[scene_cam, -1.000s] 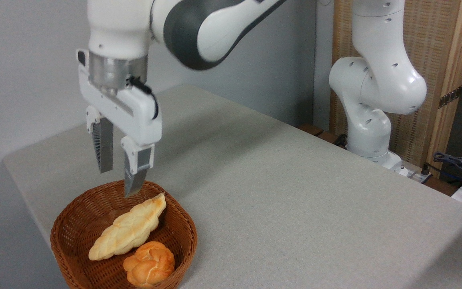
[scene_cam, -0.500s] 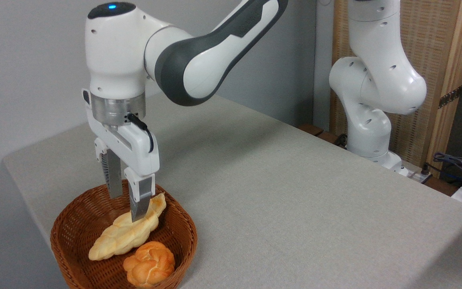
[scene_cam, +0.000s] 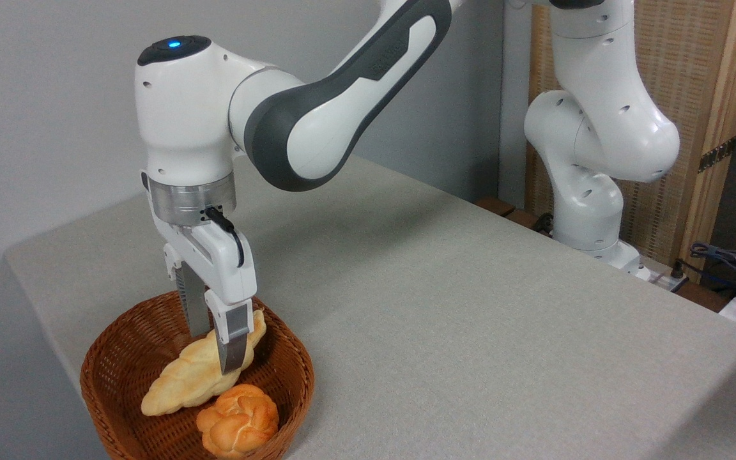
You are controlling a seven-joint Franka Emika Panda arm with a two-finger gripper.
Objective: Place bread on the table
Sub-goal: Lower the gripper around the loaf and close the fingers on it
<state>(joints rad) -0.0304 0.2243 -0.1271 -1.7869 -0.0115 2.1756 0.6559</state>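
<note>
Robot gripper (scene_cam: 216, 352) straddling the bread (scene_cam: 183, 378) in a wicker basket (scene_cam: 119, 358).
Fingers either side of it; whether they grip is unclear.

Tool (scene_cam: 214, 348) down inside the brown woven wicker basket (scene_cam: 112, 358), fingers either side of the long pale-yellow braided bread (scene_cam: 183, 380). Nearer the camera than the tool, in the same basket, the small round orange-golden knotted roll (scene_cam: 237, 428). Under the basket, the grey-beige cloth-covered tabletop (scene_cam: 438, 306), stretching right of the tool.

text: faint embossed lettering on arm link (scene_cam: 388, 56), not legible | labels: none | numbers: none
</note>
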